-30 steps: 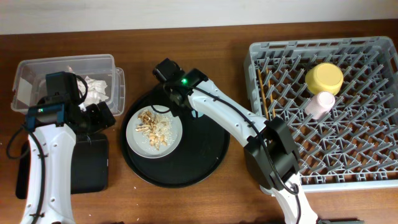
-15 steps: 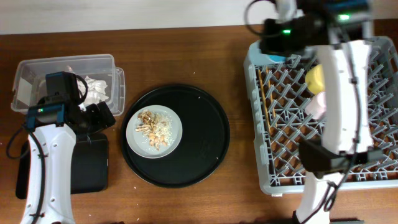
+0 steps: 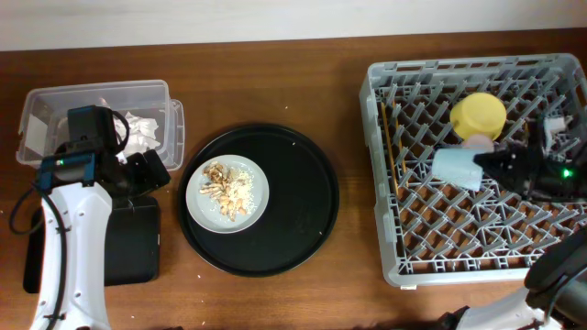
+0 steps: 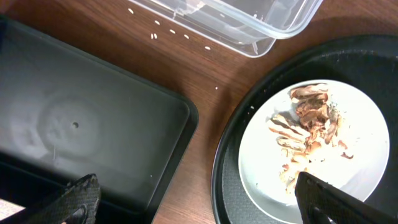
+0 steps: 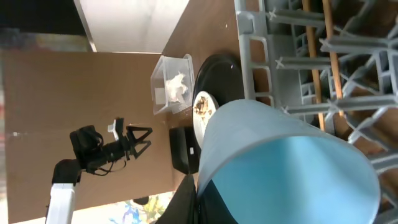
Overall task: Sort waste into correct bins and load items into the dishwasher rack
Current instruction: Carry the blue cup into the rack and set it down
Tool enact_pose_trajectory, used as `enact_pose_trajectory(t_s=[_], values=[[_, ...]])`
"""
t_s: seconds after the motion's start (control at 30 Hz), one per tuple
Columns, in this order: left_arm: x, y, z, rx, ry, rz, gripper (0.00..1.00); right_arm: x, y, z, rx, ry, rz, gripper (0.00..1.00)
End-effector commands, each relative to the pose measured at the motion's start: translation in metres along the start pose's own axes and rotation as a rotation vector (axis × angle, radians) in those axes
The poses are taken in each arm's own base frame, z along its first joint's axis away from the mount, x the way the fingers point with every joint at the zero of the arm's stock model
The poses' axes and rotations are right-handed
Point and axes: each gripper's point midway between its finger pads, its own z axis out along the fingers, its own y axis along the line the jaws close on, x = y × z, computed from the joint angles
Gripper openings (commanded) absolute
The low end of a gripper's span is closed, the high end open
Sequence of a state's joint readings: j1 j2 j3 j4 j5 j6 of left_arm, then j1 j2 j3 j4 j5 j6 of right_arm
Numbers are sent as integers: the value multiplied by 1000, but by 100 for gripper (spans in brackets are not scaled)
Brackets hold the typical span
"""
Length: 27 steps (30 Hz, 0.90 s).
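Loading step: R end effector (image 3: pixel 484 167) gripped light-blue cup (image 3: pixel 456 169) over dishwasher rack (image 3: pixel 404 268), just near-left of pink cup (image 3: pixel 478 140) and yellow bowl (image 3: pixel 478 115). Next move prob. needs lowering it btwn pegs, then release. L end effector (image 4: pixel 196 200) hung open by shallow black tray (image 4: pixel 93 124).

left arm (image 3: pixel 66 229) reaching up the overhead frame's left side, left gripper (image 3: pixel 145 174) spread wide, right arm (image 3: pixel 553 174) entering at right edge, right gripper (image 3: pixel 489 165) clamped on light-blue cup (image 3: pixel 455 169)
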<state>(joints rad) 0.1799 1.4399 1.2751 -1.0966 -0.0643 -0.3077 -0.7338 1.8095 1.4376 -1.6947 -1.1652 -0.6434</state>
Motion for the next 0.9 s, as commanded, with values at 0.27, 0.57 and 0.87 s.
enact_pose_trajectory(t_s=[0.27,0.57,0.87], values=[[0,2,0,-8,-4,-12,99,-17,4,4,-99,-84,-136,4],[0,2,0,-8,-4,-12,99,-25,1,32,-75,-32,-216,4],[0,2,0,-8,-4,-12,99,-26,-30,34,76,9,-89,4]])
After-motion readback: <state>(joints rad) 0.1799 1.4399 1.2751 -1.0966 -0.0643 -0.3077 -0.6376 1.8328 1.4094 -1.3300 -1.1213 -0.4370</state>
